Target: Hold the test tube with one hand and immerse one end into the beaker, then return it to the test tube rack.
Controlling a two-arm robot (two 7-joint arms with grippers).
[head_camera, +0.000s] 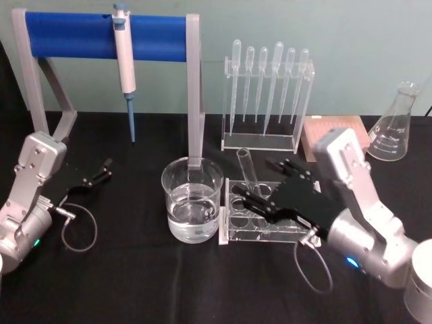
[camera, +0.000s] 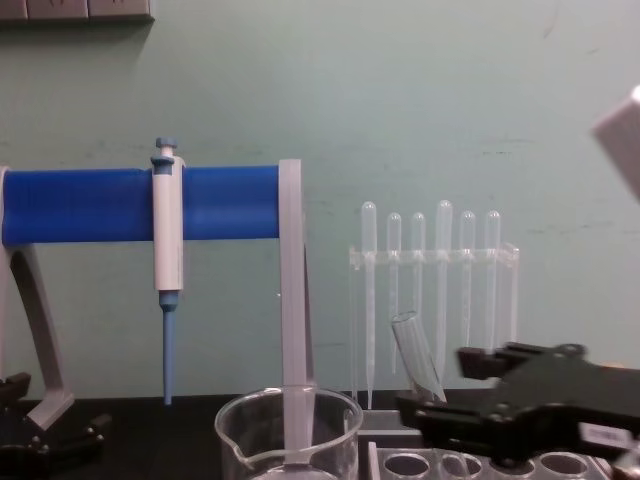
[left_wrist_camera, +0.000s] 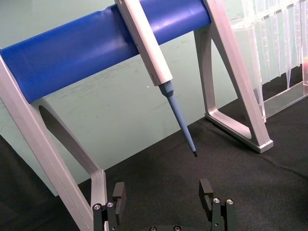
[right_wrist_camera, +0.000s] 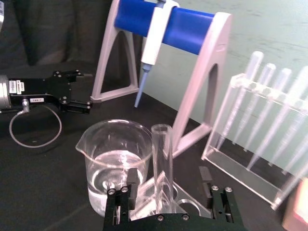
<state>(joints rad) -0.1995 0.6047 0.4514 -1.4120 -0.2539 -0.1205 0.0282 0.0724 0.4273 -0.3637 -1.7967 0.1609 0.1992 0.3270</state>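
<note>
The test tube (head_camera: 247, 170) leans in a clear rack with round holes (head_camera: 237, 229), its open rim up. The tube (right_wrist_camera: 162, 163) stands between the fingers of my right gripper (head_camera: 260, 183), nearer one finger, and the jaws are open and not touching it. From the chest view the tube (camera: 416, 355) tilts just left of that gripper (camera: 450, 385). The beaker (head_camera: 192, 200), part full of clear liquid, sits just left of the rack and shows close by in the right wrist view (right_wrist_camera: 115, 163). My left gripper (head_camera: 101, 173) rests open at the table's left, also shown as the left gripper (left_wrist_camera: 162, 192).
A white pipettor with a blue tip (head_camera: 125, 74) hangs on a blue-barred stand (head_camera: 101, 35) behind the beaker. A rack of plastic pipettes (head_camera: 268, 94) stands behind the tube rack. A conical flask (head_camera: 397, 125) and a pinkish box of pipette tips are at the back right.
</note>
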